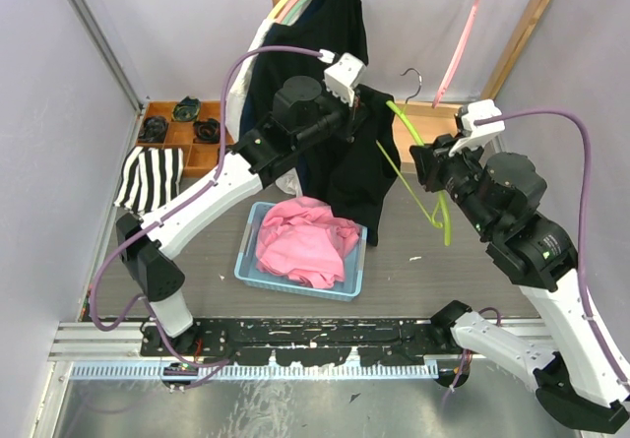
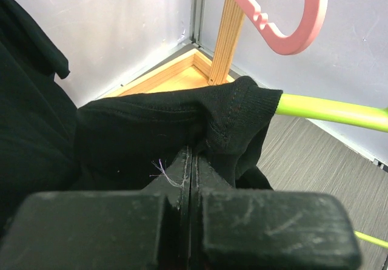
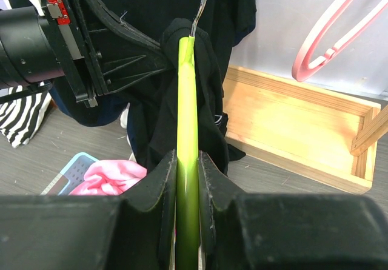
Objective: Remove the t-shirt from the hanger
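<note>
a: where's the t-shirt right now?
b: the black t-shirt (image 1: 359, 167) hangs in the air over the table. one shoulder is draped on the green hanger (image 3: 187, 100), near the far edge of the blue basket (image 1: 246, 251) that holds the pink cloth (image 1: 305, 241).
a: and the left gripper?
b: the left gripper (image 2: 191, 155) is pinched tight on a fold of the shirt's fabric, close to the hanger's end. its jaws meet with the cloth caught between them.
a: the right one?
b: the right gripper (image 3: 187, 161) clamps the hanger's green bar, which runs straight up between its jaws into the shirt.
a: anything else nearby?
b: a pink hanger (image 2: 285, 42) hangs behind, over a wooden tray (image 3: 291, 118).
</note>
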Controlling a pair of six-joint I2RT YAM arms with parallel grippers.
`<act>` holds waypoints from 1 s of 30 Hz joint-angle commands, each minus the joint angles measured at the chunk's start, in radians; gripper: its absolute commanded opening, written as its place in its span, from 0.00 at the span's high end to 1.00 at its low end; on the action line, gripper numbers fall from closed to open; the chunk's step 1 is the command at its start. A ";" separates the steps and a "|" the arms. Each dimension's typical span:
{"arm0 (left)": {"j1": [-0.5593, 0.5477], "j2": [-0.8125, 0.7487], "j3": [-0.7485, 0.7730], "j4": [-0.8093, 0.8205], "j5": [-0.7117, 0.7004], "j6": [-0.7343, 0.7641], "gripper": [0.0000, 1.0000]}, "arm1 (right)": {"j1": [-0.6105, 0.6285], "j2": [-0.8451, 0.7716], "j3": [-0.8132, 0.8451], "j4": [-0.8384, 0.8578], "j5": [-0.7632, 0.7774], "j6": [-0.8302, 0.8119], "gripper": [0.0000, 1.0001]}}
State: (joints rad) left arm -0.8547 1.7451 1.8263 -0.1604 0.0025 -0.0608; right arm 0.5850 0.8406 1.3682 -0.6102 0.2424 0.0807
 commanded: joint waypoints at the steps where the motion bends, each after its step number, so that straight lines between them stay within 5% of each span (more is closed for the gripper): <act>1: 0.007 -0.014 0.027 0.033 -0.018 -0.002 1.00 | -0.003 -0.021 0.016 0.101 0.010 -0.010 0.99; 12: 0.009 -0.050 0.003 0.047 -0.038 0.007 1.00 | -0.002 -0.029 0.011 0.101 0.014 -0.013 0.99; 30: 0.097 0.045 0.343 -0.077 -0.071 0.031 1.00 | -0.002 -0.177 -0.003 0.040 0.054 -0.028 0.99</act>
State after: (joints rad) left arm -0.7570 1.7615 2.0850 -0.2310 -0.0811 -0.0479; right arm 0.5850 0.6937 1.3518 -0.6250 0.2485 0.0753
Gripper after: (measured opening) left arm 0.008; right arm 0.216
